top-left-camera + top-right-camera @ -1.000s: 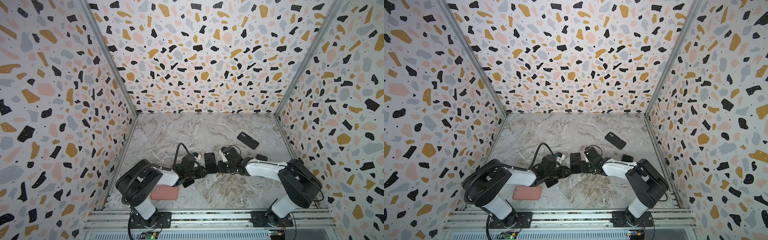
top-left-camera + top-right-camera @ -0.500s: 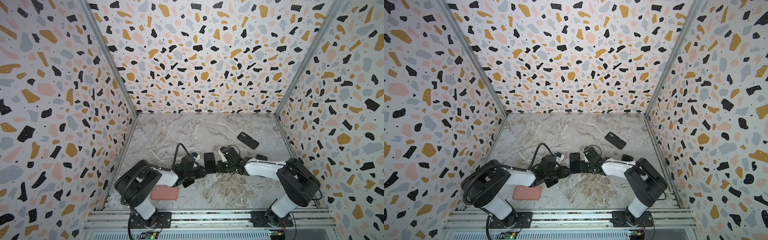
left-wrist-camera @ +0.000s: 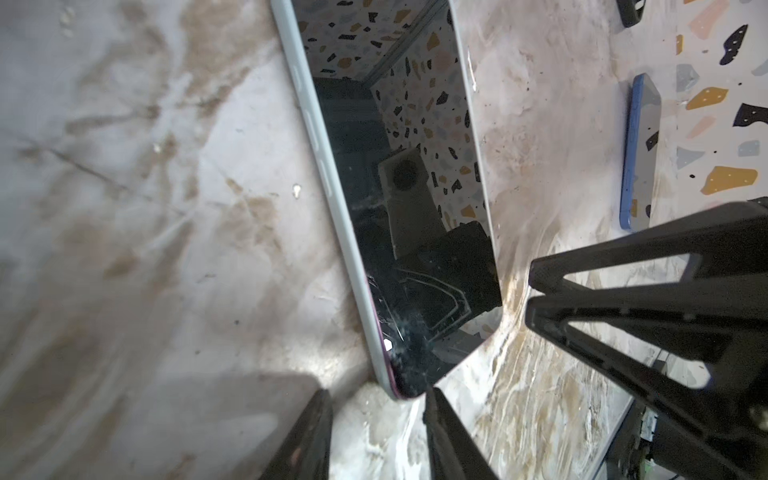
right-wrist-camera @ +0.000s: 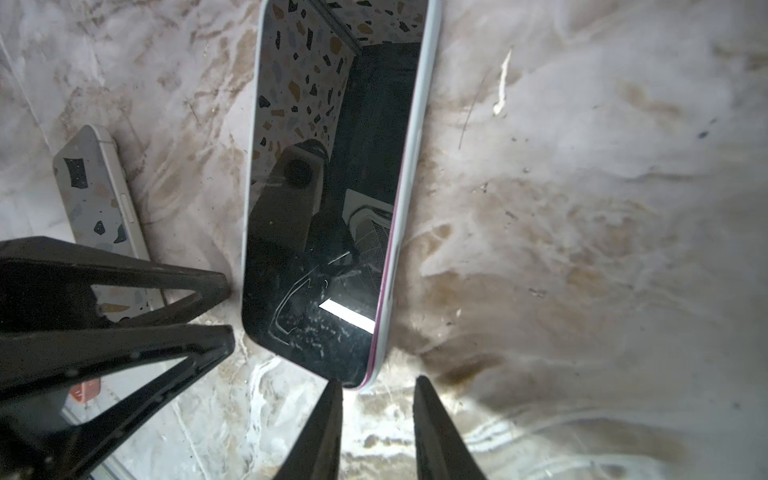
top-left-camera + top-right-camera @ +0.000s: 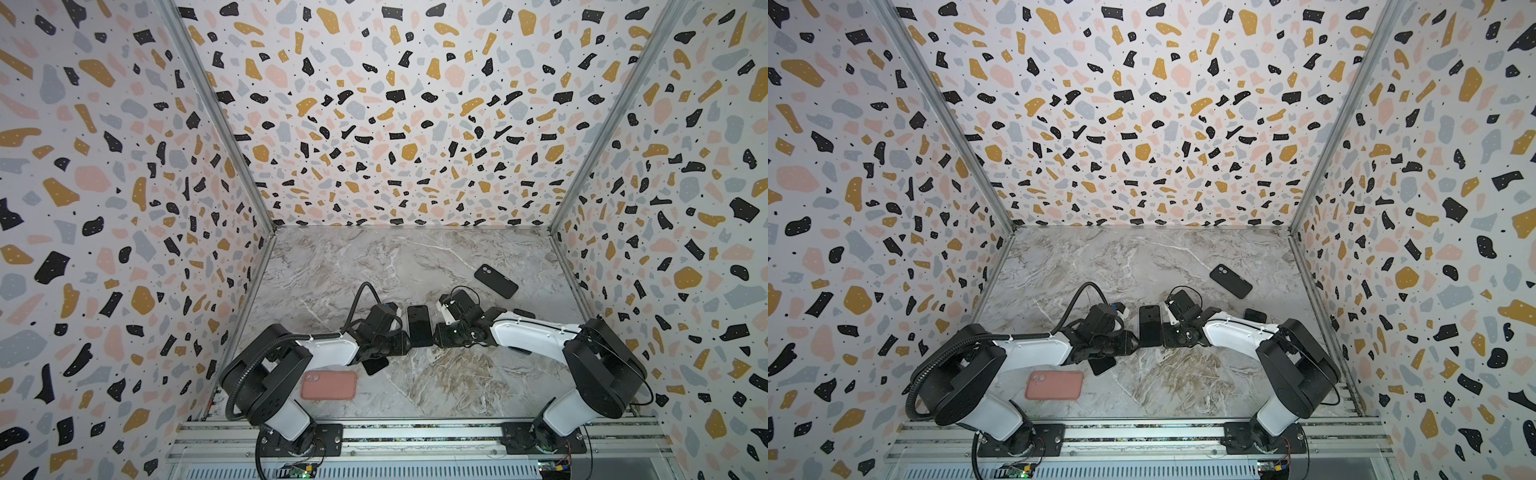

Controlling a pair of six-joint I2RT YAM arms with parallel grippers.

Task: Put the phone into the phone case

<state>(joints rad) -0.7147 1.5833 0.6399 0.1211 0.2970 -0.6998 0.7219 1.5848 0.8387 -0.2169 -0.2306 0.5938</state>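
The phone (image 5: 419,331) (image 5: 1150,331) lies flat and screen up on the marble table (image 5: 374,266), near the middle of it and toward the front, directly between the two grippers. A pale rim (image 3: 320,137) (image 4: 415,137) runs along its long edges, with a thin pink line under it at the near corner (whether that rim is a case already around the phone, I cannot tell). The glass is smudged at that corner.

The left gripper (image 5: 405,345) (image 3: 376,419) sits low at the phone's left side. Its fingers (image 3: 307,436) are parted, and the phone's corner lies just in front of the gap rather than clamped in it. The right gripper (image 5: 436,336) (image 4: 376,411) sits at the phone's right side in the same way, with its fingers (image 4: 436,428) a little apart, bare table showing between them and nothing gripped. The tips of both grippers are just beside the phone's edges.

Farther out, a pink case (image 5: 329,385) (image 5: 1054,385) lies at the front left beside the left arm's base, with its camera-hole side up, so what it holds is hidden. A black case (image 5: 496,281) (image 5: 1230,281) lies at the back right, well apart from the phone and also back side up. A second phone (image 5: 375,365) (image 4: 95,195) lies partly under the left arm, and a blue-edged phone (image 3: 640,153) (image 5: 523,313) rests beside the right arm.
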